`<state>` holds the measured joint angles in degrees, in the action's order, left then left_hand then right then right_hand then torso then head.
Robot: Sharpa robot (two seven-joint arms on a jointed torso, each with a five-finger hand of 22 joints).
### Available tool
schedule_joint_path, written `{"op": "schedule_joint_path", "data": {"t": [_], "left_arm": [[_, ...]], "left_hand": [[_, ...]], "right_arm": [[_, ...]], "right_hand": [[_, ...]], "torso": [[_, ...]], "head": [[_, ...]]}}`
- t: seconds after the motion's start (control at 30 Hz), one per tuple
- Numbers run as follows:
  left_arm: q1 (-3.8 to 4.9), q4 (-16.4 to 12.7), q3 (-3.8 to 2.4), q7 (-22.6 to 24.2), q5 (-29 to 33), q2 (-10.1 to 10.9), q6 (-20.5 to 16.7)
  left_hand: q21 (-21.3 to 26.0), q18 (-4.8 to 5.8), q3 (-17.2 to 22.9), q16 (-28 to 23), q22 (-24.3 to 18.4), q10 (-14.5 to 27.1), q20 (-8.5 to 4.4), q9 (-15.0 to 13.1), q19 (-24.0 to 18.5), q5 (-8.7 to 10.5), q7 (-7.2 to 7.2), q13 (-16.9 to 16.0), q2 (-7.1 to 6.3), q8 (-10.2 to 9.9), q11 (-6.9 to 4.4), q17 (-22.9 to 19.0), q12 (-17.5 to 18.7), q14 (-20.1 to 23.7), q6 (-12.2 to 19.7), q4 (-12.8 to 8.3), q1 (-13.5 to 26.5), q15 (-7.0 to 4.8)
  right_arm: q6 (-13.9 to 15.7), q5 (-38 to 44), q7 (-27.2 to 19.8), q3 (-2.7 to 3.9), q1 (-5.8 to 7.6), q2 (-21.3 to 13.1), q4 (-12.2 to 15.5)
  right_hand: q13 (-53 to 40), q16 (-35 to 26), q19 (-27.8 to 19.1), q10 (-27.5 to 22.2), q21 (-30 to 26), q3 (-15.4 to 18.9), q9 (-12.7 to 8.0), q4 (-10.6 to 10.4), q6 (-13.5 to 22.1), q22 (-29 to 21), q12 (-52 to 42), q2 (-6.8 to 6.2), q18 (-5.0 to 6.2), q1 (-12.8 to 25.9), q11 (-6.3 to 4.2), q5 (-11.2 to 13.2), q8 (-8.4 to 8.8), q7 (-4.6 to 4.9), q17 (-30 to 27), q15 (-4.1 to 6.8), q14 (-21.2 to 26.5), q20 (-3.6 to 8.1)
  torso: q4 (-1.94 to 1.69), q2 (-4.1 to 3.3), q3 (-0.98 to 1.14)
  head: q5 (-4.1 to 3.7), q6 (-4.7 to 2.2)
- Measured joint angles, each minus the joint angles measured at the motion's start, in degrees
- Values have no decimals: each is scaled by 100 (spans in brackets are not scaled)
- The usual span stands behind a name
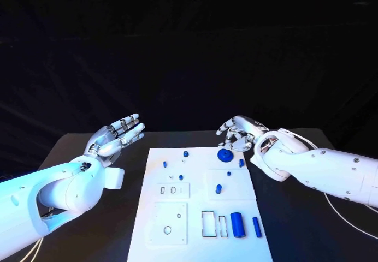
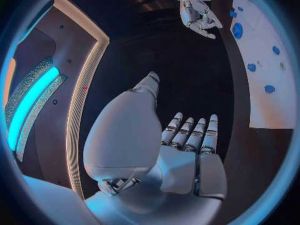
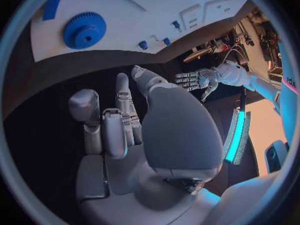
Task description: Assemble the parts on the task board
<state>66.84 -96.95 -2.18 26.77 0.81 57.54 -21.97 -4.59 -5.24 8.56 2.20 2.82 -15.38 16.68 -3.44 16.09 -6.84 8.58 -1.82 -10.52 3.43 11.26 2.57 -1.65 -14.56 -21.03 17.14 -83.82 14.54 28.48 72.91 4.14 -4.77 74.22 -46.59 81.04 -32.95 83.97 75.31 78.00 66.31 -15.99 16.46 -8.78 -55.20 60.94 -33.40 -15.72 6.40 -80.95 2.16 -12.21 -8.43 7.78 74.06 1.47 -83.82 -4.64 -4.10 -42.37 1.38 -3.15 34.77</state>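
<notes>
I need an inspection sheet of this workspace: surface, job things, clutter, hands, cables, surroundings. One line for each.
Surface: black table, bare around the board.
Job things: white board at table centre; blue gear near its far edge; two blue cylinders near its near right corner; small blue pegs standing across it.
Clutter: nothing seen.
Hands: left hand open, beside the board's far left corner; right hand empty, fingers curled, beyond the gear.
Cables: white cable under the right arm.
Surroundings: dark backdrop.

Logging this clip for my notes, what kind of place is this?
Probably a robotics lab test bench: a black table against dark drapes, a white task board with small blue parts such as a gear, and cabling.
</notes>
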Motion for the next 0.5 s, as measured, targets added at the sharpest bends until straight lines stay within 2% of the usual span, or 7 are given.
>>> {"op": "schedule_joint_path", "data": {"t": [0.07, 0.1, 0.13, 0.2, 0.23, 0.3, 0.5], "left_arm": [[0, 17, 0, 0, 0, -5, 3], [0, 23, 0, 0, 0, -7, 4], [0, 35, 0, 0, 0, -11, 8], [0, 45, 0, 0, 0, -15, 12], [0, 49, 1, 0, 0, -16, 14], [0, 56, 1, 2, 1, -20, 20], [-1, 70, 1, 5, 1, -24, 34]], "left_hand": [[0, 0, 0, 0, 0, 0, 0, 0, 0, 0, 0, 0, 0, 0, 0, 0, 0, 0, 0, 0, 0, 0], [0, 0, 0, 0, 0, 0, 0, 0, 0, 0, 0, 0, 0, 0, 0, 0, 0, 0, 0, 0, 0, 0], [0, 0, 0, 0, 0, 0, 0, 0, 0, 0, 0, 0, 0, 0, 0, 0, 0, 0, 0, 0, 0, 0], [0, 0, 0, 0, 0, 0, 0, 0, 0, 0, 0, 0, 0, 0, 0, 0, 0, 0, 0, 0, 0, 0], [0, 0, 0, 0, 0, 0, 0, 0, 0, 0, 0, 0, 0, 0, 0, 0, 0, 0, 0, 0, 0, 0], [0, 0, 0, 0, 0, 0, 0, 0, 0, 0, 0, 0, 0, 0, 0, 0, 0, 0, 0, 0, 0, 0], [0, 0, 0, 0, -1, 0, 0, 0, 0, 0, 0, 0, 0, 0, 0, 0, 0, 0, 0, 0, 0, 0]], "right_arm": [[-121, -86, -5, 0, 6, -48, -40], [-162, -104, -5, 0, 7, -60, -53], [-272, -137, 1, 0, 10, -84, -88], [-386, -160, 24, 0, 11, -94, -127], [-455, -169, 44, 0, 11, -94, -152], [-603, -188, 99, -4, 11, -82, -217], [-867, -205, 306, -14, -9, 7, -408]], "right_hand": [[-2552, 187, 153, -70, 294, 411, 88, -192, 220, 397, -2065, 184, -22, -184, 78, -13, -124, 54, 77, -70, -27, -61], [-3168, 230, 218, -17, 399, 511, 110, -257, 271, 531, -2799, 218, -40, -218, 126, -13, -157, 73, 84, -75, -31, -78], [-3928, 324, 343, 219, 604, 712, 147, -407, 367, 792, -4091, 279, -116, -279, 179, -13, -240, 122, 90, -100, -6, -110], [-4131, 417, 443, 413, 774, 847, 181, -541, 406, 1004, -4637, 323, -118, -323, 202, -13, -307, 144, 90, -126, -21, -130], [-4172, 457, 497, 500, 868, 912, 195, -607, 413, 1125, -4824, 343, -184, -360, 210, -13, -335, 150, 90, -126, -21, -141], [-4200, 492, 567, 573, 1016, 1002, 211, -697, 480, 1307, -5059, 359, -202, -435, 242, -43, -371, 158, 90, -139, -10, -173], [-4201, 516, 646, 589, 1158, 1054, 222, -749, 509, 1401, -5242, 395, -202, -471, 240, -43, -401, 186, 90, -167, -21, -172]], "torso": [[7, 4, 4], [9, 6, 3], [10, 7, 4], [10, 9, 5], [10, 10, 5], [10, 12, 5], [3, 9, 7]], "head": [[-14, 11], [-22, 14], [-27, 15], [-33, 19], [-34, 20], [-39, 26], [-56, 32]]}}
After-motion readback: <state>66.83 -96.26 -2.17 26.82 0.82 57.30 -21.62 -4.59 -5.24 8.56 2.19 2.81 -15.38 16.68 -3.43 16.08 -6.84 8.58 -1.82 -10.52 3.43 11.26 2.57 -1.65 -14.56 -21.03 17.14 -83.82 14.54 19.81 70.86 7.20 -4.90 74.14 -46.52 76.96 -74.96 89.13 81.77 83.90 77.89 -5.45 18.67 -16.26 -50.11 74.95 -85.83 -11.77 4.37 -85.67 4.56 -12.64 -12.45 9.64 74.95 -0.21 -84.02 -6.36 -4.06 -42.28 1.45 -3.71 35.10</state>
